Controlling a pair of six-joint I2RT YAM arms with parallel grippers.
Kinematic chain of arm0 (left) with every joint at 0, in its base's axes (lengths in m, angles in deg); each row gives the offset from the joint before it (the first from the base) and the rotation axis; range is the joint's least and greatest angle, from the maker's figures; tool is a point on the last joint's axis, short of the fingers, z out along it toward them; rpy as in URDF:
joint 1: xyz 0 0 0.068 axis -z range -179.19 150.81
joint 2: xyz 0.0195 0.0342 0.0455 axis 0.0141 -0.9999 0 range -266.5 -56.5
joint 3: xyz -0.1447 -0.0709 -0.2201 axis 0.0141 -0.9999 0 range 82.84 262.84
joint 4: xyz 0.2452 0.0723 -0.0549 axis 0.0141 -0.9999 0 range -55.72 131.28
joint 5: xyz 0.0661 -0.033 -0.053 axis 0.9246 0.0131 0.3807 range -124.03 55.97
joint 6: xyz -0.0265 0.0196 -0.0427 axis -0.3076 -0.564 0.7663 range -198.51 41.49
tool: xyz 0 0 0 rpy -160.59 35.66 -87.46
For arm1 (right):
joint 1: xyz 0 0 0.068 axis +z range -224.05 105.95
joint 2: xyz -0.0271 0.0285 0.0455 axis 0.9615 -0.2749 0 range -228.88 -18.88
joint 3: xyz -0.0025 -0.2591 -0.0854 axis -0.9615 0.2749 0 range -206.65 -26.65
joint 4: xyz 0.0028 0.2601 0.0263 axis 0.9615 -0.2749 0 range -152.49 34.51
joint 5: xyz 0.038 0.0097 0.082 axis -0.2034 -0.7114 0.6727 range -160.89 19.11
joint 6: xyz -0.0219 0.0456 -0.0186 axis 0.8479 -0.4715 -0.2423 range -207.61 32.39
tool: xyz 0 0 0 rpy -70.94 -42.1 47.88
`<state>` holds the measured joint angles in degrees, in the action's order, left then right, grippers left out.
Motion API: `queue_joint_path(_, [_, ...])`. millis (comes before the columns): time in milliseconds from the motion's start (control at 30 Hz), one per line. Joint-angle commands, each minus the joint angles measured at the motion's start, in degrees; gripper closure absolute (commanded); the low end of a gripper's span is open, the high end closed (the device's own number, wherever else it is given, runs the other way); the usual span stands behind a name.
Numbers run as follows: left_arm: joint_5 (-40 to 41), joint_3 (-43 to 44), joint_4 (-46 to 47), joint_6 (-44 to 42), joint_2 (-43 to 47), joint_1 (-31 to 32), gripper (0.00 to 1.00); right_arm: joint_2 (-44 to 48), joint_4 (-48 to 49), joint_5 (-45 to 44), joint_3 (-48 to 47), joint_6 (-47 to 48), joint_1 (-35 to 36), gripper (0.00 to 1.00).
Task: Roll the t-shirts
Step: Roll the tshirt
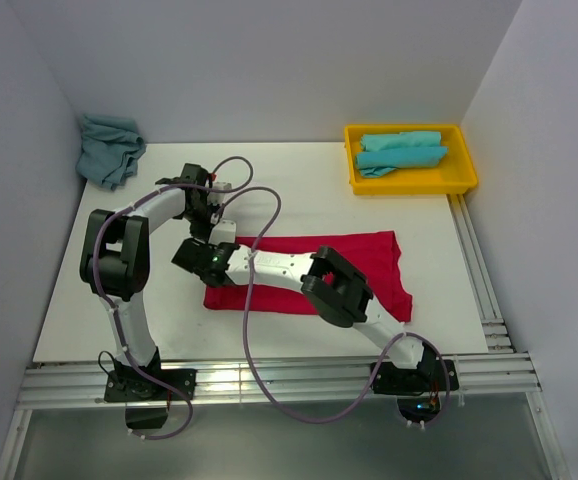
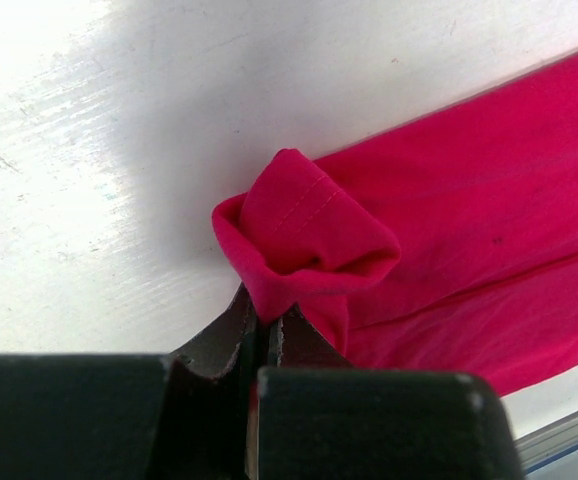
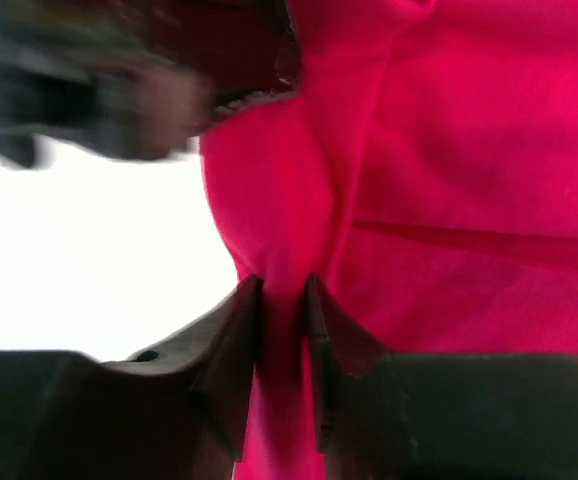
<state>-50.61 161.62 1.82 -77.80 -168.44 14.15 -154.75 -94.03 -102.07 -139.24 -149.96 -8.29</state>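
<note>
We are seeing plain bright red t-shirt [image 1: 369, 255], turquoise t-shirts [image 1: 401, 152] in yellow tray [image 1: 409, 184], purple cable [image 1: 277, 207], white bench [image 1: 99, 310].

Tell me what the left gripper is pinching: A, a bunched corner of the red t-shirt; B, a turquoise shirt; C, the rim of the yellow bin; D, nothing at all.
A: the left wrist view shows the left gripper closed on a folded-over corner of the red t-shirt.
</note>
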Motion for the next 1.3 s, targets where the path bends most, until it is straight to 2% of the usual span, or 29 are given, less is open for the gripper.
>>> queue_joint_path(0, [0.15, 2.16, 0.0, 0.17, 0.93, 0.28, 0.97, 2.27, 4.94, 2.52, 5.79, -1.98, -0.01, 0.77])
queue_joint_path(67, [-0.82, 2.86, -0.52, -0.09, 0.93, 0.19, 0.9, 5.78, 9.69, 5.67, 13.49, -2.25, -0.89, 0.8])
queue_joint_path(133, [-2.48, 4.96, -1.49, -2.36, 0.67, -0.33, 0.85, 10.07, 19.96, 8.4, 19.93, -2.52, -1.68, 0.85])
queue_joint_path(167, [-3.8, 6.02, -3.32, -3.77, 0.5, -0.77, 0.77, 11.49, 24.09, 11.98, 26.66, -2.69, -2.73, 0.88])
queue_joint_path(200, [-5.81, 7.16, -4.3, -4.48, 0.32, -1.3, 0.74, 12.81, 33.01, 14.11, 30.12, -2.95, -3.35, 0.91])
queue_joint_path(267, [-8.28, 9.98, -6.75, -6.15, 0.32, -3.05, 0.67, 16.07, 41.58, 17.36, 39.24, -4.27, -5.45, 0.93])
queue_joint_path(300, [-9.34, 10.77, -7.55, -6.77, 0.41, -3.58, 0.6, 16.77, 48.49, 20.25, 41.82, -4.97, -6.16, 0.95])
queue_joint_path(333, [-11.96, 12.0, -8.25, -7.56, 0.58, -4.81, 0.57, 17.83, 51.43, 21.5, 44.02, -6.46, -6.69, 0.97])
queue_joint_path(500, [-17.6, 11.48, -11.51, -12.48, 1.29, -7.89, 0.5, 18.28, 67.33, 28.09, 53.61, -10.86, -10.11, 1.0])
queue_joint_path(733, [-28.06, 4.12, -12.4, -19.59, 0.32, -9.92, 0.5, 14.94, 76.33, 33.2, 56.52, -16.57, -11.62, 1.0])
queue_joint_path(867, [-34.56, -0.2, -10.2, -20.84, -0.73, -9.83, 0.45, 13.8, 77.39, 33.99, 56.96, -17.72, -11.79, 1.0])
queue_joint_path(1033, [-33.7, -3.98, -3.7, -15.85, -3.19, -9.39, 0.45, 13.35, 79.15, 34.52, 57.84, -18.86, -11.88, 1.0])
queue_joint_path(1267, [-31.15, -3.9, 4.83, -6.96, -4.34, -9.04, 0.48, 13.71, 81.26, 34.78, 59.86, -19.57, -11.79, 1.0])
